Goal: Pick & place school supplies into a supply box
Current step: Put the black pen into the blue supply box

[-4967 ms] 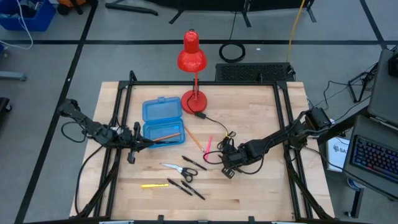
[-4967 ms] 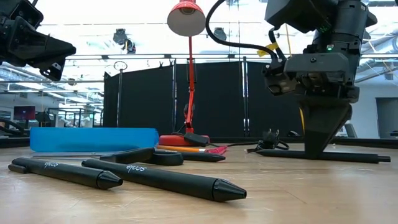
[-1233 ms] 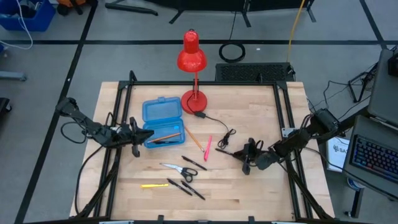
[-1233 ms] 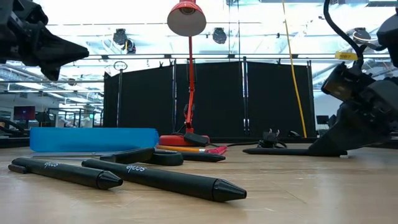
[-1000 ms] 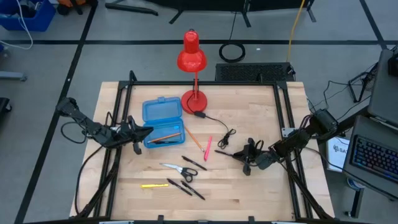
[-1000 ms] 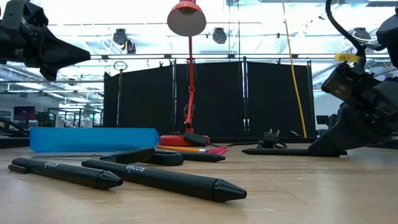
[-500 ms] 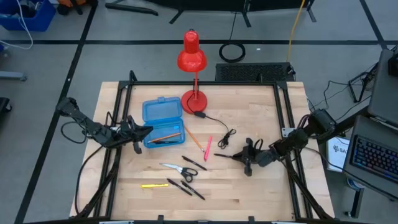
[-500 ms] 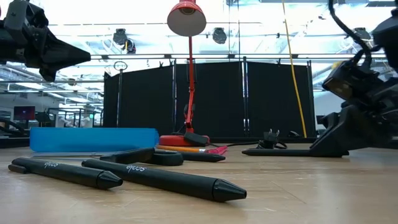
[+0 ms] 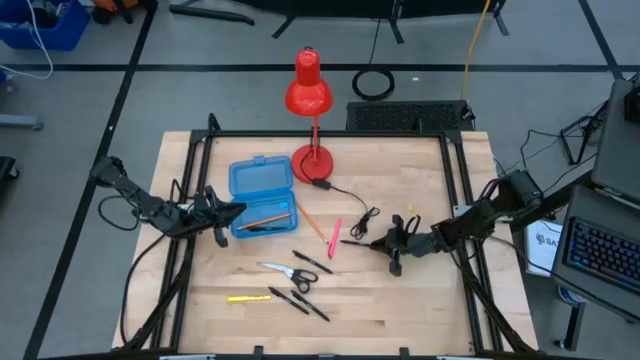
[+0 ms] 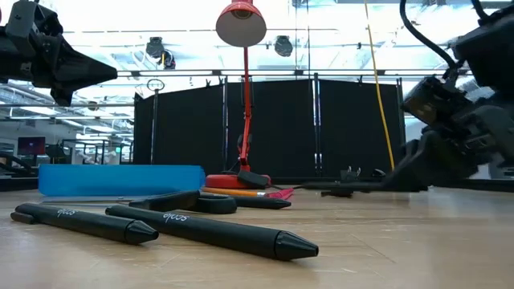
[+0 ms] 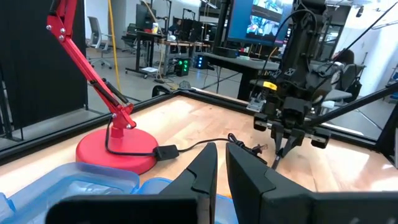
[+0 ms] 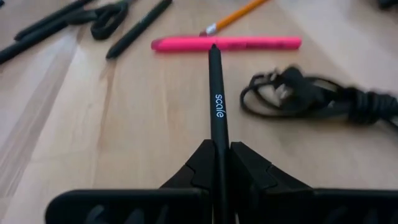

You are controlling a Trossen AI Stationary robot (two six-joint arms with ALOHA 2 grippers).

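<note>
The blue supply box [image 9: 262,195] lies open near the table's left, with an orange pencil [image 9: 266,218] in its tray. My left gripper [image 9: 226,213] hovers at the tray's left end, open by a narrow gap [image 11: 221,163]. My right gripper [image 9: 386,243] is right of centre, shut on a black pen [image 9: 362,243]. On the table lie a pink marker [image 12: 227,43], an orange pencil [image 9: 312,225], scissors [image 9: 286,270], a yellow pencil [image 9: 248,297] and black pens [image 9: 300,300] [image 10: 217,231]. My right gripper pinches the black pen's rear part [image 12: 217,134] between its two fingers; the rear end is hidden between them. The fingers come at a slant from the table's right and lie along the pen. The pen sticks out ahead toward the table's left, its tip [image 12: 213,47] clear of the table.
The red desk lamp [image 9: 308,95] stands by its base [image 9: 312,162] at the far edge, beside the box's lid. Its black cord and plug [image 9: 362,217] lie just far of the held pen. Bare wood shows along the near edge and on the right.
My right gripper has carried the black pen toward the table's left and a little toward the far edge. The pen, which lay low at the table, now hangs slightly above it.
</note>
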